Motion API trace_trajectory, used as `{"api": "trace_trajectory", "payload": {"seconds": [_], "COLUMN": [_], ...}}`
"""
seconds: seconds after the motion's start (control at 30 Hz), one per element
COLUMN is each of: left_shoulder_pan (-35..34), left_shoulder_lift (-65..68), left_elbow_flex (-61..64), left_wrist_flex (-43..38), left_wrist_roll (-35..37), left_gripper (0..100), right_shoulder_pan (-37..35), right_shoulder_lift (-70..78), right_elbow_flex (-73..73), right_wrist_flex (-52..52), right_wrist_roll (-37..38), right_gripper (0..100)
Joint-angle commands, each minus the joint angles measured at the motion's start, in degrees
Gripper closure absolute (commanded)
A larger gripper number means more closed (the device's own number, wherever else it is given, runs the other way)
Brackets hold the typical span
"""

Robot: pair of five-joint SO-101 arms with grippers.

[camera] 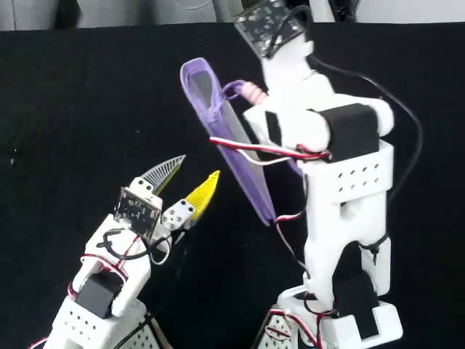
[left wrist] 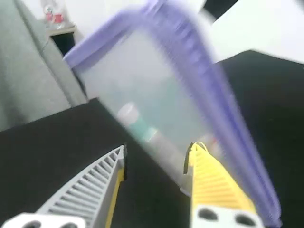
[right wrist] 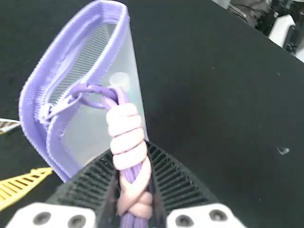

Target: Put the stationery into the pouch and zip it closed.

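Purple-edged clear pouch (camera: 231, 145) hangs tilted and edge-on over the black table (camera: 73, 109). Whether its low corner touches the table, I cannot tell. Contents: a pale tube (left wrist: 138, 127) with a green band shows through the clear wall. A pink-and-purple braided cord (right wrist: 124, 133) is tied to the zip pull (right wrist: 46, 113). The right claw (right wrist: 130, 154) is clamped on that cord, one black finger on either side. The left claw (camera: 197, 166) stands apart, one finger grey and one yellow, its tips just beside the pouch wall.
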Motion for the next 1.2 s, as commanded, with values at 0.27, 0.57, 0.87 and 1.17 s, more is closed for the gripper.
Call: {"api": "trace_trajectory", "payload": {"seconds": [0.27,0.57,0.87,1.17], "left_shoulder_pan": [1.89,0.66,-13.76,-15.52], "left_shoulder_lift": [0.00,19.60,28.75,16.09], "left_elbow_flex": [-6.64,-16.13,-22.11,-12.88], "left_wrist_flex": [-3.96,-6.42,-6.07,-6.07], "left_wrist_roll": [0.79,3.08,10.46,10.46], "left_gripper": [75,76,76,76], "right_shoulder_pan": [-2.90,-7.74,-7.47,-7.47], "right_shoulder_lift": [-2.24,-2.24,-2.33,-2.33], "right_elbow_flex": [1.45,1.54,1.63,3.12], "right_wrist_flex": [1.58,1.67,1.76,1.76], "right_wrist_roll": [-1.23,-1.32,-1.32,-1.32], "right_gripper": [98.8,98.8,98.8,98.8]}}
